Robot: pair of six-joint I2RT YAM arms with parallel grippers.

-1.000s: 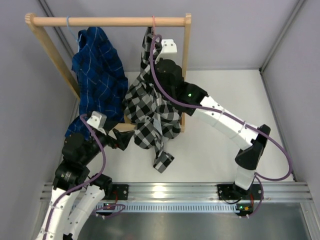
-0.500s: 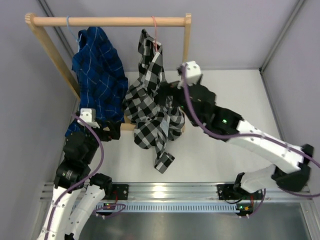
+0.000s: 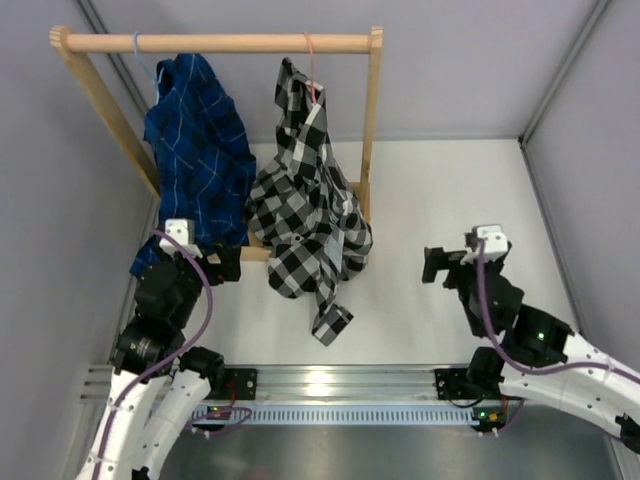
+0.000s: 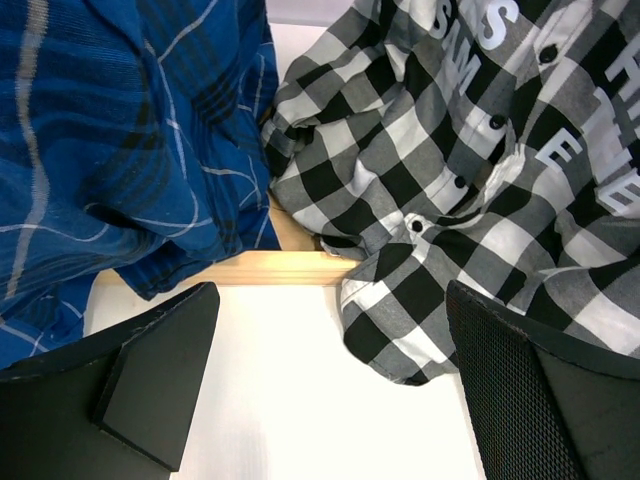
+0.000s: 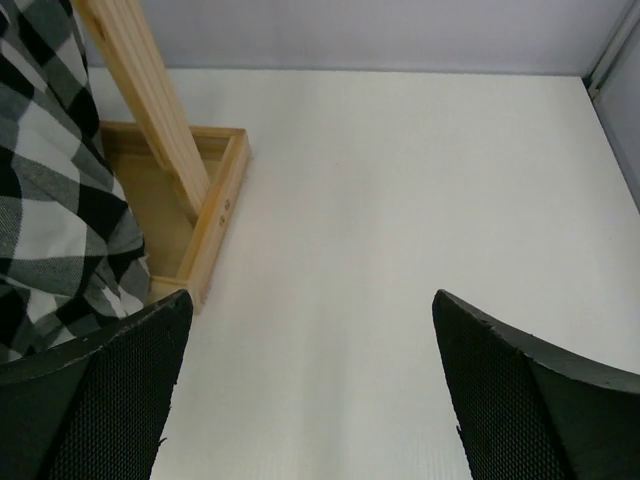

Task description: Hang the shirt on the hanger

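Pink wire of the hanger (image 3: 309, 52) shows only as a hook over the wooden rail (image 3: 215, 43), upper centre of the top view. Its triangle is hidden under cloth, so I cannot tell whether both shoulders sit on it.

The shirt (image 3: 310, 215), black-and-white check, hangs from that hook. Its long axis runs almost straight down the frame to a dangling cuff (image 3: 330, 325) at lower centre.

My left claw (image 3: 228, 262) sits at lower left of the shirt, jaws wide and holding nothing. The checked hem lies just up and to the right of it. In the left wrist view the hem fills the upper right, the blue shirt (image 4: 120, 150) the upper left, and the rack's wooden base (image 4: 250, 268) runs between them.

My right claw (image 3: 437, 265) is also wide and empty. It stands well apart from the shirt, over the bare white table (image 3: 430, 190) at centre right; its wrist view catches only a strip of check at the left edge.

In my judgement any further straightening falls to the left arm, the nearer one, reaching up and right along the hem.
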